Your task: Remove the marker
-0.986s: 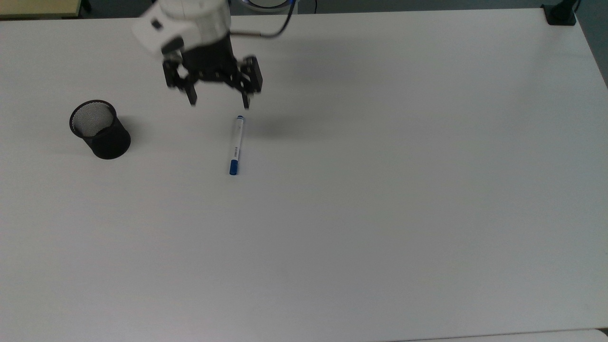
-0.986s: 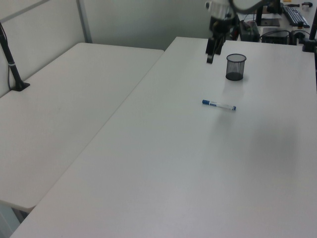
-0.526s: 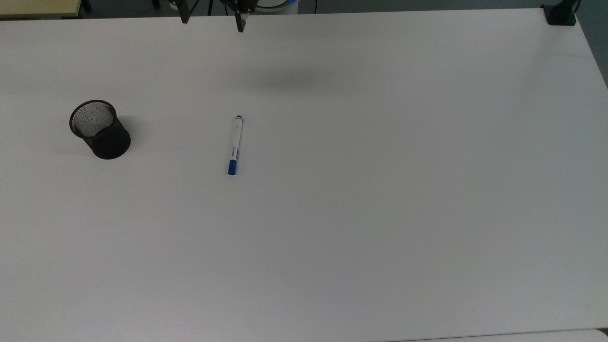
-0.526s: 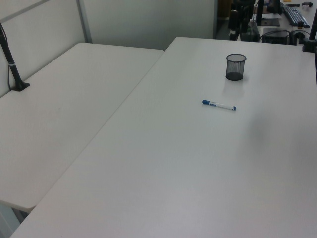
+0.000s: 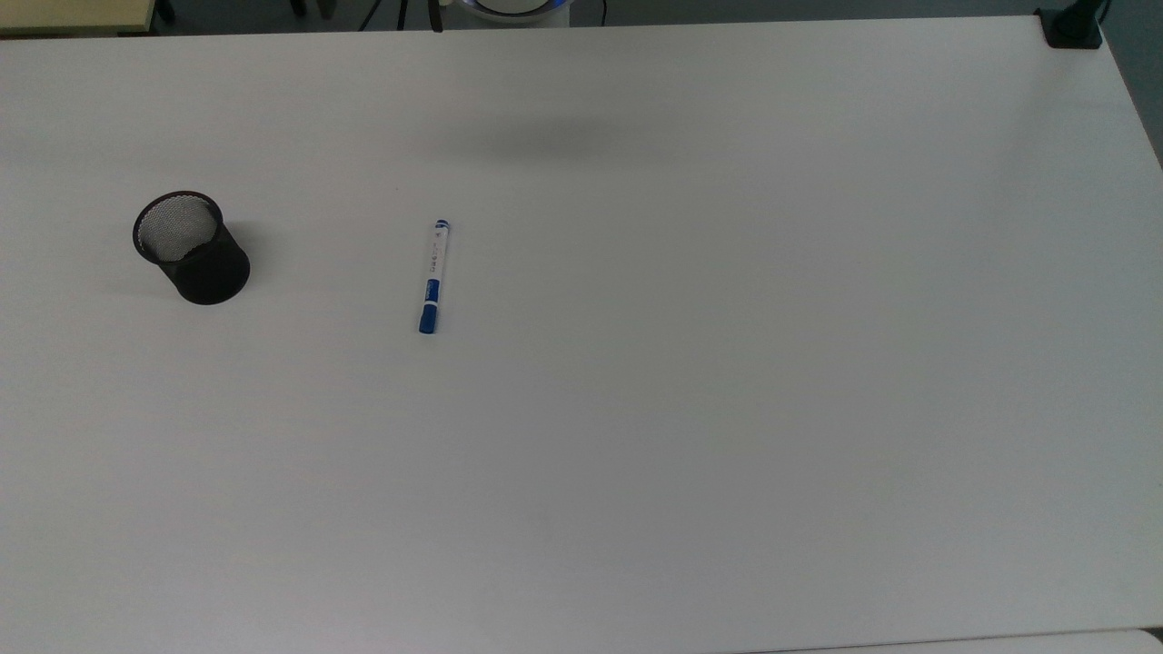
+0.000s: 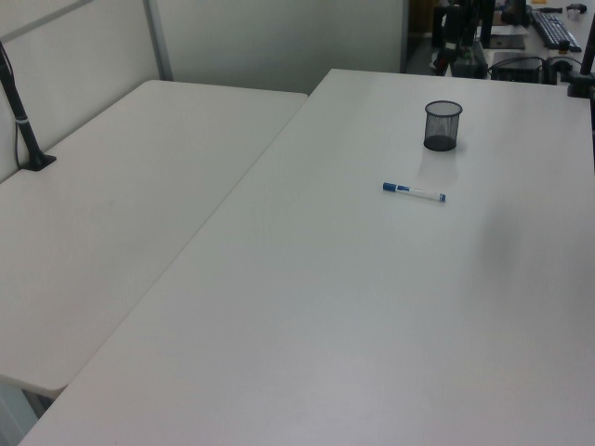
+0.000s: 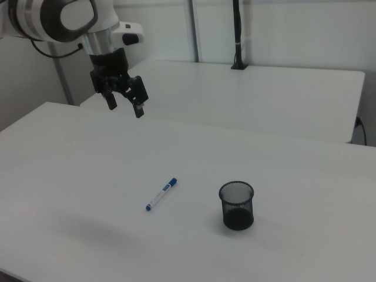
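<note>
Mesh cup [image 7: 237, 205] is standing upright on the white table [image 7: 282, 176], nearest in the right view. The marker [image 7: 161, 194] is lying flat on the table to the right view's left of it, well apart. Farther back, the gripper [image 7: 124, 106] is hanging above the table, fingers spread wide, gripping nothing.

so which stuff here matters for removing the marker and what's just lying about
Job:
marker, flat on the table
gripper, open, raised above the table

Lying about:
mesh cup, upright, apart from the marker
black clamp post on the neighbouring table
</note>
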Available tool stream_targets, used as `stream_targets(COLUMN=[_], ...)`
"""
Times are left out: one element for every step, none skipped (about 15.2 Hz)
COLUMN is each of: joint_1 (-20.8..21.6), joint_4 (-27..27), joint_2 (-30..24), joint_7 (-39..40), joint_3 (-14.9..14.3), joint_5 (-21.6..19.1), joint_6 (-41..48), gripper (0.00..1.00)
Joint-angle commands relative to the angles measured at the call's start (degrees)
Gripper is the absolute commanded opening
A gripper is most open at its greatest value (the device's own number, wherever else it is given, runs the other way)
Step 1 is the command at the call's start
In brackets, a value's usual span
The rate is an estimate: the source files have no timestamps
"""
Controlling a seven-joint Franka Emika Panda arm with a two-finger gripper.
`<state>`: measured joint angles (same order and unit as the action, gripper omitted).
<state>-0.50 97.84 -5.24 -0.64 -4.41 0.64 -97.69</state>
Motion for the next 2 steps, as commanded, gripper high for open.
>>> stream_targets(joint_1=[0.7,0.7], joint_4=[-3.0,-3.1], joint_2=[1.8,1.8], joint_7=[2.0,2.0], joint_3=[-0.9,-0.9], joint_5=[0.7,0.7], joint_6=[-0.7,-0.3], gripper=[1.00,1.00])
